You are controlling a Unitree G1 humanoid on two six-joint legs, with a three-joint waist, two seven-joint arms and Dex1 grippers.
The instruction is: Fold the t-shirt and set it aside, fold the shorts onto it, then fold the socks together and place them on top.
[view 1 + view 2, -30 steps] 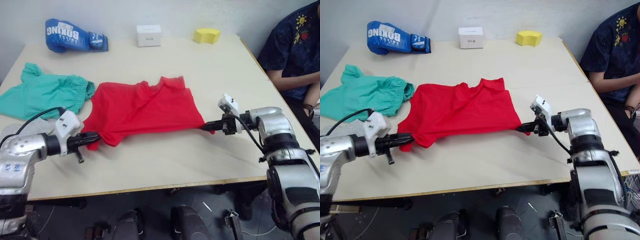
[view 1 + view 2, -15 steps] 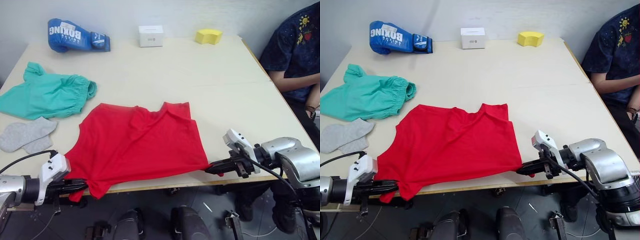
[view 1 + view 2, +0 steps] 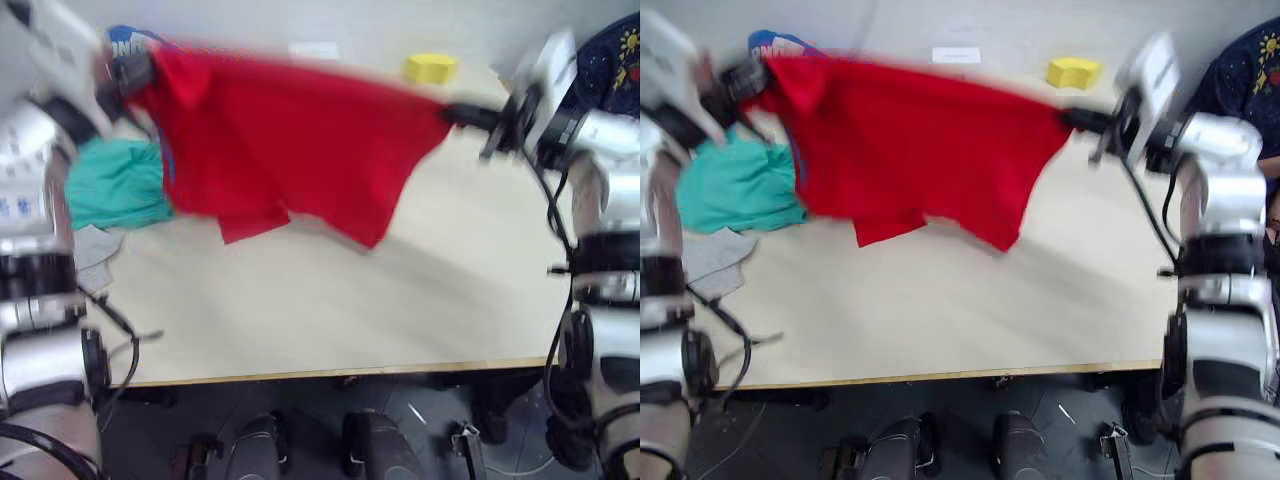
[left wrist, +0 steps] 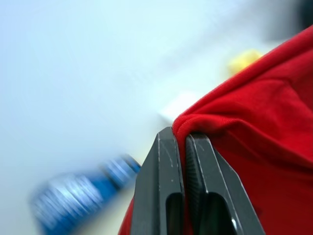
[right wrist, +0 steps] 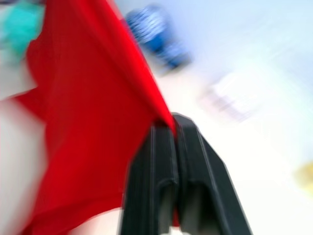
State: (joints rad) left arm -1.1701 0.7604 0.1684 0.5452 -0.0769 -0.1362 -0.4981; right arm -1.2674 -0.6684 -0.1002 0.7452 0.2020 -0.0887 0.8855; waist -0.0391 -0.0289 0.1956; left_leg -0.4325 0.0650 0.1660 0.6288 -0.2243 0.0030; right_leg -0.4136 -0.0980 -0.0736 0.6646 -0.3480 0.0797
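The red t-shirt (image 3: 910,140) is held spread above the bench (image 3: 970,300), one corner clenched in the left hand (image 3: 135,72), the other in the right hand (image 3: 1080,118).

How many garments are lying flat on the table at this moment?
2: the shorts and the socks, both at the table's left side. The t-shirt hangs in the air between both grippers.

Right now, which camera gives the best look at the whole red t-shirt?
The right eye view: the t-shirt hangs spread between left tool and right tool. Left eye view matches it; wrist views show pinched edges.
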